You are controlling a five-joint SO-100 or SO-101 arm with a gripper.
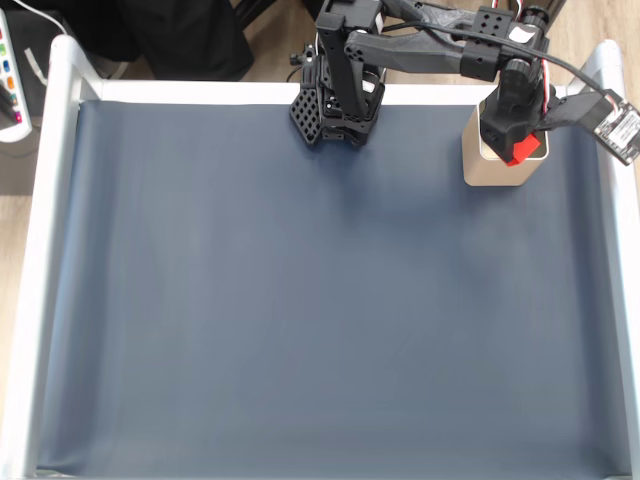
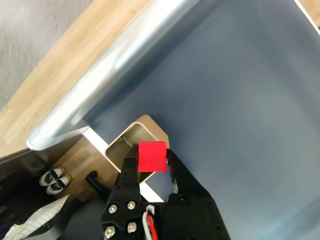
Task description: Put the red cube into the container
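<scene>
The red cube (image 2: 152, 156) sits between the two black fingers of my gripper (image 2: 151, 159), which is shut on it. The cube hangs just above the open top of the container (image 2: 122, 144), a pale beige metal tin. In the fixed view the container (image 1: 485, 160) stands at the back right of the mat. There the gripper (image 1: 520, 148) holds the red cube (image 1: 522, 150) over its opening. The arm covers most of the tin's mouth in that view.
A dark blue mat (image 1: 320, 300) covers the table inside a white raised frame (image 1: 50, 250). The arm's black base (image 1: 335, 105) stands at the back centre. Beyond the frame lie a wooden floor (image 2: 65, 55) and a pair of shoes (image 2: 52, 179).
</scene>
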